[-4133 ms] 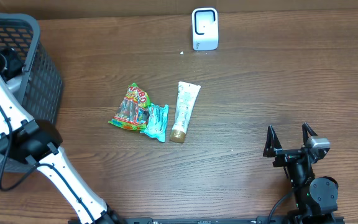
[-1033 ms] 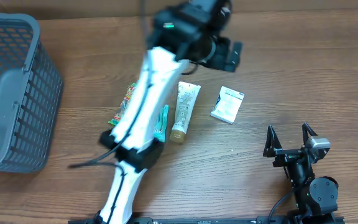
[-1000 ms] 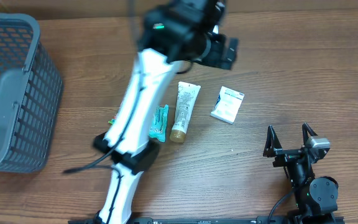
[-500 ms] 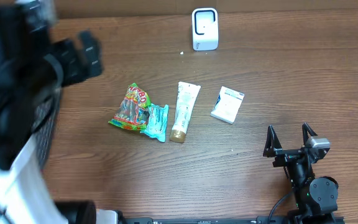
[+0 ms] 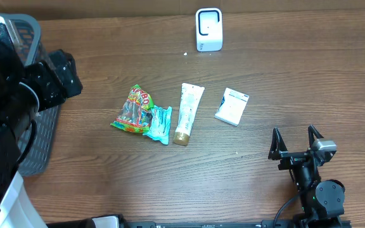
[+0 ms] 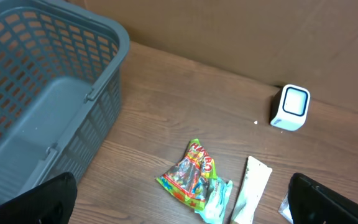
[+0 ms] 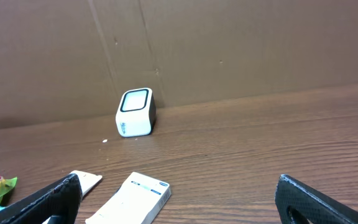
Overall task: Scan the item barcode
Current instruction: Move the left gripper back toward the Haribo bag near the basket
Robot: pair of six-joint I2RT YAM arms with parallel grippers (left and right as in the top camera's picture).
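Observation:
The white scanner [image 5: 208, 29] stands at the table's back edge, also in the left wrist view [image 6: 290, 107] and the right wrist view [image 7: 135, 112]. A small white box [image 5: 232, 106] lies flat right of centre; the right wrist view shows it [image 7: 138, 199] with a barcode on its side edge. My left gripper [image 5: 61, 76] hangs high at the left by the basket, open and empty [image 6: 185, 208]. My right gripper [image 5: 294, 140] rests open and empty near the front right [image 7: 182, 205], short of the box.
A cream tube [image 5: 188, 113], a teal packet [image 5: 159, 123] and a colourful candy bag [image 5: 132, 109] lie side by side mid-table. A grey mesh basket [image 6: 104, 68] stands at the far left, my left arm covering most of it from overhead. A cardboard wall backs the table.
The white box, absent four seconds ago, now lies on the table. My left arm has swung from near the scanner to the left beside the basket. The right arm has not moved.

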